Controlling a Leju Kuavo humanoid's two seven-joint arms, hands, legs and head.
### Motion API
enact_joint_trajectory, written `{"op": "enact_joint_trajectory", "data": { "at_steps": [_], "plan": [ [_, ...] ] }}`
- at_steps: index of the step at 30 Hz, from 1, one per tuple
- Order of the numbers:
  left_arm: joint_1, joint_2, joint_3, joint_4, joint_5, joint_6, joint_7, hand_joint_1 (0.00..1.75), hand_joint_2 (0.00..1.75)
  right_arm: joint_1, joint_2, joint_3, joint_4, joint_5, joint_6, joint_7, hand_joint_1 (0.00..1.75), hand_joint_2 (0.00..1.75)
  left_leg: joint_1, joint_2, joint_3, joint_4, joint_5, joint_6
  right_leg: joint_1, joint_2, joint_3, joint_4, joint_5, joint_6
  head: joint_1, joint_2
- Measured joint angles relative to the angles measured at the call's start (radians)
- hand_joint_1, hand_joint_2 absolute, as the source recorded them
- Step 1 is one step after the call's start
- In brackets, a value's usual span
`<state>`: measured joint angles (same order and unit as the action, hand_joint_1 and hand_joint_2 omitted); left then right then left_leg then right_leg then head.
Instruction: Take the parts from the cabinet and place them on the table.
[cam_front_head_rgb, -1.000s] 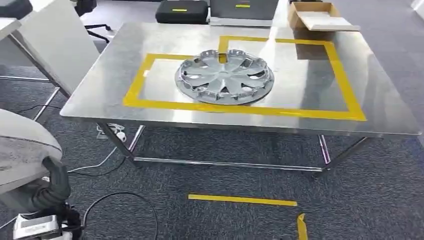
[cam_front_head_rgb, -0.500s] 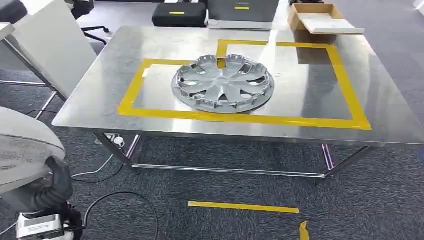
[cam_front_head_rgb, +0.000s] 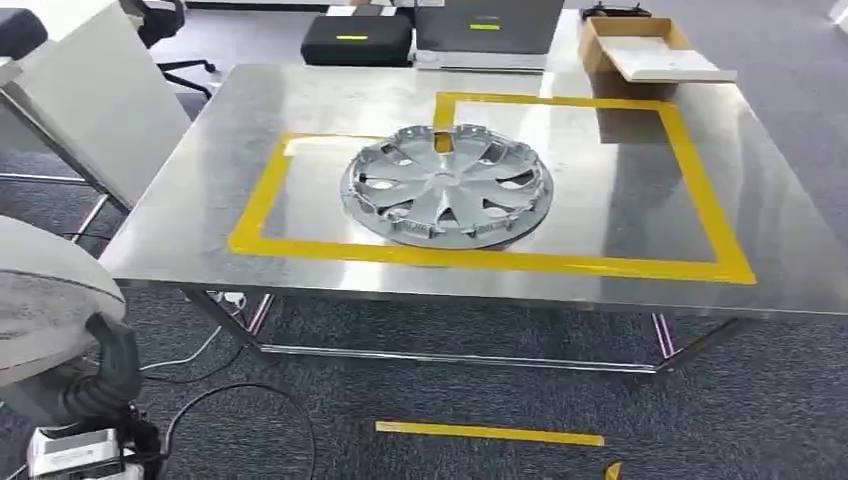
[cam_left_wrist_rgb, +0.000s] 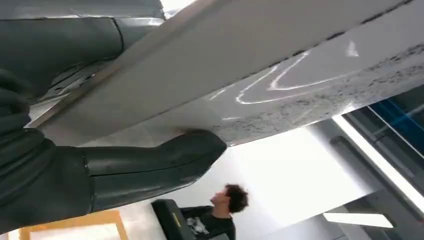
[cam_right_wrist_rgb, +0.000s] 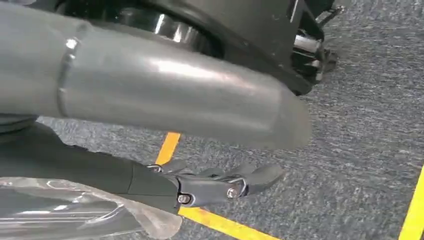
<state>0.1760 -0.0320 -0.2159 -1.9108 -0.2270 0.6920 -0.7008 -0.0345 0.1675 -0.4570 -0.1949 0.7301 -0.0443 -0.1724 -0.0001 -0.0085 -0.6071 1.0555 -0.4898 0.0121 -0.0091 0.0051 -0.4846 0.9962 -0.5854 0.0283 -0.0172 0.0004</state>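
One hubcap (cam_front_head_rgb: 446, 186) is lying inside the yellow tape (cam_front_head_rgb: 262, 196) on the table (cam_front_head_rgb: 180, 240), at 12 o'clock. A pale panel (cam_left_wrist_rgb: 280, 60) is being gripped by the left hand (cam_left_wrist_rgb: 100, 170). The right hand's (cam_right_wrist_rgb: 165, 150) state cannot be told.

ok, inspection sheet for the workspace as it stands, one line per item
Surface: steel table, with a yellow tape outline.
Job's things: silver wheel cover flat on the table, over the tape's inner corner; grey part in the left hand.
Clutter: cardboard box at the far right edge; black cases beyond the table.
Hands: left hand grips the grey part; right hand hangs over carpet, grip unclear.
Cables: black cable looped on the carpet.
Surroundings: floor tape strip, white panel, a person.
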Motion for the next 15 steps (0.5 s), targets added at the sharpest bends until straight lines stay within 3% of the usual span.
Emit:
{"op": "enact_joint_trajectory", "data": {
  "at_steps": [2,3,5,6,7,8,10,11,13,15],
  "plan": [
    [0.000,-0.001,0.000,0.000,-0.001,0.000,0.000,1.75,1.75,-0.001,0.000,0.000,-0.001,0.001,0.001,0.000,0.00,0.00,0.010,0.000,0.023,-0.024,0.002,0.006,0.000,-0.001,0.003,0.017,-0.015,0.010,0.004,0.000],
    [0.000,-0.001,0.001,0.000,-0.003,0.000,0.000,1.75,1.75,-0.002,0.000,0.000,-0.001,0.001,0.002,0.000,0.00,0.00,0.010,0.002,0.030,-0.027,-0.002,0.013,0.000,-0.002,-0.032,0.074,-0.042,0.012,0.007,0.000],
    [0.000,-0.001,0.001,0.000,-0.007,0.000,0.000,1.75,1.75,0.000,0.000,0.000,-0.001,0.001,0.002,0.000,0.00,0.00,0.009,0.005,0.037,-0.027,-0.011,0.021,-0.001,-0.002,-0.136,0.236,-0.095,0.015,0.006,0.000],
    [0.000,-0.001,0.001,0.000,-0.008,-0.001,0.000,1.75,1.75,0.003,0.000,0.000,-0.001,0.001,0.002,0.000,0.00,0.00,0.009,0.005,0.042,-0.027,-0.018,0.022,-0.001,-0.001,-0.187,0.302,-0.102,0.017,0.006,0.000],
    [0.001,-0.001,0.001,0.000,-0.010,-0.003,0.000,1.75,1.75,0.006,0.000,0.000,-0.001,0.001,0.002,0.000,0.00,0.00,0.010,0.004,0.051,-0.027,-0.025,0.022,-0.002,-0.002,-0.219,0.321,-0.079,0.019,0.007,0.000],
    [0.001,-0.001,0.001,0.000,-0.015,-0.006,0.000,1.75,1.75,0.007,0.000,0.000,-0.001,0.001,0.002,-0.001,0.00,0.00,0.010,0.002,0.062,-0.027,-0.034,0.022,-0.003,-0.002,-0.223,0.293,-0.034,0.019,0.006,0.000],
    [0.000,0.000,0.001,0.001,-0.043,-0.017,0.003,1.75,1.75,0.007,0.000,0.000,-0.001,0.004,0.003,-0.001,0.00,0.00,0.010,0.001,0.094,-0.027,-0.055,0.016,-0.004,-0.003,-0.183,0.141,0.093,0.016,0.007,0.000],
    [-0.003,0.001,0.001,0.003,-0.064,-0.023,0.010,1.75,1.75,0.008,0.000,0.000,0.000,0.009,0.004,-0.001,0.00,0.00,0.010,0.001,0.102,-0.027,-0.066,0.010,-0.004,-0.005,-0.163,0.076,0.126,0.014,0.007,0.000],
    [-0.020,0.009,0.000,0.012,-0.103,-0.037,0.021,1.75,1.75,0.005,0.000,0.001,0.002,0.016,0.006,-0.002,0.00,0.00,0.004,-0.001,0.100,-0.021,-0.075,-0.002,0.001,-0.005,-0.137,0.053,0.099,0.002,0.007,0.000],
    [-0.043,0.020,-0.002,0.028,-0.154,-0.052,0.034,1.75,1.75,0.005,0.000,0.000,0.002,0.022,0.007,-0.006,0.00,0.00,0.007,0.000,0.103,-0.031,-0.072,-0.009,0.005,-0.001,-0.141,0.057,0.097,-0.004,0.005,0.000]
  ]
}}
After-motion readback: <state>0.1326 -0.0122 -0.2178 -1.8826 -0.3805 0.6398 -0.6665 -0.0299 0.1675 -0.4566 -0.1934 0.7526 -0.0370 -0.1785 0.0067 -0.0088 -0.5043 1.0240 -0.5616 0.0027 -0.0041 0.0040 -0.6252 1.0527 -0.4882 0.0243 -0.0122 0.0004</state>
